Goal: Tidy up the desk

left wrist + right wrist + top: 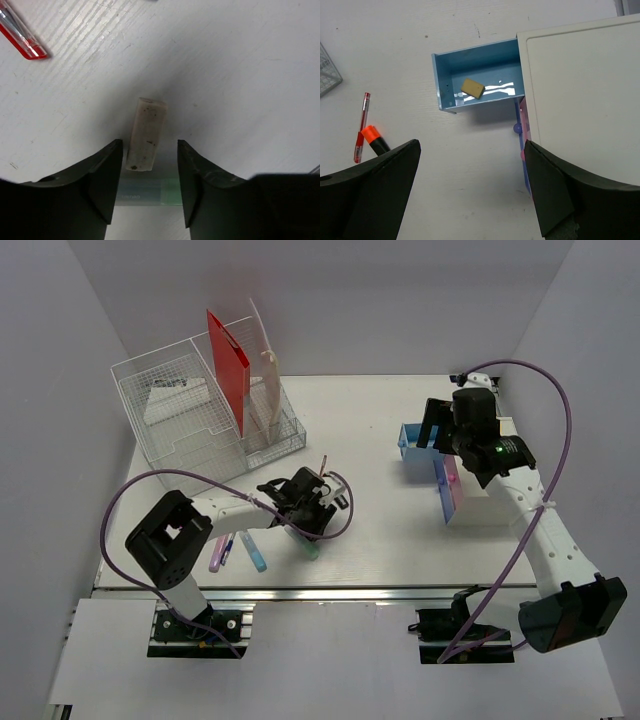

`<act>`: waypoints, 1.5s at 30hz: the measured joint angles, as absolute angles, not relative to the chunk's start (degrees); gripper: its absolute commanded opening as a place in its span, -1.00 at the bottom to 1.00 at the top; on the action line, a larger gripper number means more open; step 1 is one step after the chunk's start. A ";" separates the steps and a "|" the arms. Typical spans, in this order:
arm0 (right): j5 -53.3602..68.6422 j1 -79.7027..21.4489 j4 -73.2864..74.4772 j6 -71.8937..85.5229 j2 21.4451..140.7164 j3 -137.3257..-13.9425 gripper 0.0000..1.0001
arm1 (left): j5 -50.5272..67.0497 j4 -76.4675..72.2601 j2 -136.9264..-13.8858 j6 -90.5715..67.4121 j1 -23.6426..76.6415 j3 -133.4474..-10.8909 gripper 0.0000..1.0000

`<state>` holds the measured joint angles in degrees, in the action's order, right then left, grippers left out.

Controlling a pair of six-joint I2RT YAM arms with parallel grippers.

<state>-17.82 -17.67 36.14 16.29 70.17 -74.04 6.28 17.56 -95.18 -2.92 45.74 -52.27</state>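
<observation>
The white desk [400, 540] has a silver rail along its front edge. My left gripper [303, 508] is low over its middle. In the left wrist view it [149, 150] is open, with a dirty white eraser [146, 134] lying on the desk, its near end between the fingertips and nearer the left one. A clear-green pen [150, 192] lies crosswise under the jaws. My right gripper [438, 432] is open and empty above an open blue drawer [480, 65]. The drawer holds a tan eraser [472, 87].
The blue drawer belongs to a small white drawer box [485, 490] at the right, with pink and blue drawer fronts. A wire-mesh organizer [190, 410] with a red folder [228, 365] stands back left. Pens [222, 552] lie front left. A red pen [361, 127] and an orange marker [375, 140] lie mid-desk.
</observation>
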 measured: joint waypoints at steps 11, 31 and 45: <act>-18.55 -17.65 36.27 16.14 68.71 -73.03 0.79 | 1.08 17.56 -95.42 -1.91 47.27 -52.95 -0.86; -24.10 -3.14 34.70 21.71 59.20 -70.28 0.79 | -2.50 14.46 -113.47 -9.76 47.18 -108.38 -0.82; -28.64 1.76 31.46 21.96 58.33 -69.30 0.79 | 11.53 5.74 -132.51 -13.30 48.25 -120.42 -0.57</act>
